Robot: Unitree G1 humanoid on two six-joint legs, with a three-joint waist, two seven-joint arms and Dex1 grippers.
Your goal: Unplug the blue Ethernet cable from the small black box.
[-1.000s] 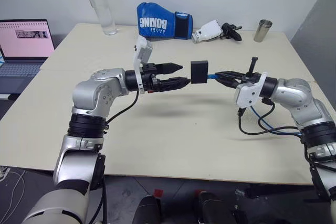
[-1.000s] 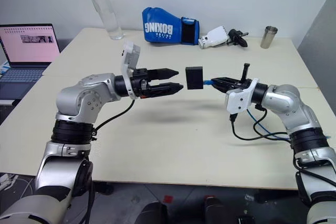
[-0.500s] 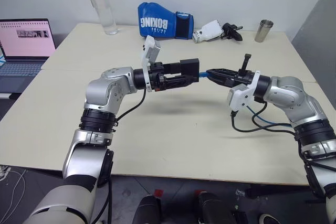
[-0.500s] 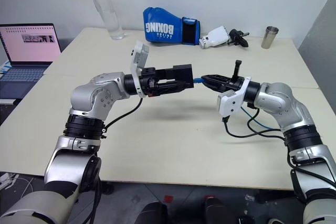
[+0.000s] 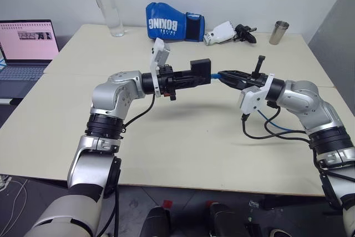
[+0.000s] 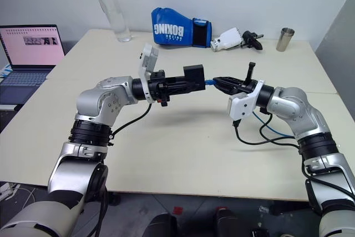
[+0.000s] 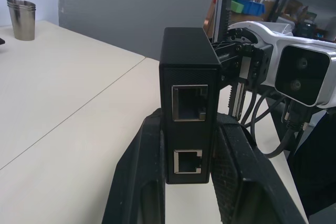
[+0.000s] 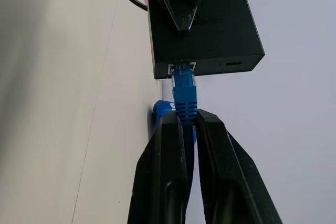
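The small black box [image 5: 200, 72] hangs in the air over the middle of the table, with my left gripper [image 5: 195, 77] shut on its two flat faces. In the left wrist view the box [image 7: 189, 103] stands between both fingers [image 7: 137, 182], two empty ports facing the camera. The blue Ethernet cable's plug [image 8: 184, 88] sits in a port on the box's far edge [image 8: 205, 30]. My right gripper [image 8: 188, 121] is shut on the cable just behind the plug, reaching in from the right [image 5: 223, 75]. The cable's slack [image 6: 273, 132] loops down beside my right forearm.
Along the table's far edge [image 5: 183, 40] lie a blue boxing glove [image 5: 172, 23], a clear bottle [image 5: 106, 5], a black-and-white handheld tool [image 5: 228, 31] and a metal cup [image 5: 278, 31]. An open laptop [image 5: 25, 48] sits at the left.
My left gripper, open beside the box a second ago, has slid its fingers around the box and shut on it. The right gripper kept its hold on the cable.
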